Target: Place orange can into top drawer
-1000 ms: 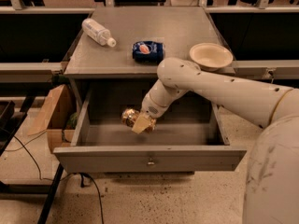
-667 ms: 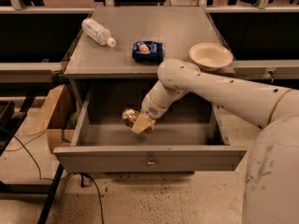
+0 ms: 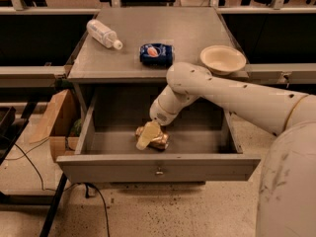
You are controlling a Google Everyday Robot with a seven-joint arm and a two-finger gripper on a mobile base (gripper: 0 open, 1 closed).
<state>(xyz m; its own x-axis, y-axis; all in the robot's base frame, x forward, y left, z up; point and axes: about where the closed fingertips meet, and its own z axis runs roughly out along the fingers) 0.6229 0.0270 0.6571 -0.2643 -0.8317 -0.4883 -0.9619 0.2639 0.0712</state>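
Note:
The orange can (image 3: 158, 139), golden and shiny, lies on its side on the floor of the open top drawer (image 3: 158, 167), near the front middle. My gripper (image 3: 147, 135) hangs from the cream arm that reaches down into the drawer from the right. It sits right over the can's left half, touching or almost touching it. The drawer is pulled fully out from under the grey table (image 3: 123, 63).
On the table top lie a white plastic bottle (image 3: 103, 34) at the back left, a dark blue can (image 3: 156, 54) in the middle and a cream bowl (image 3: 222, 59) at the right edge. A cardboard box (image 3: 58, 120) stands on the floor left of the drawer.
The can has moved down and a little toward the drawer's front. The can now rests lower on the drawer floor, showing on both sides of the gripper.

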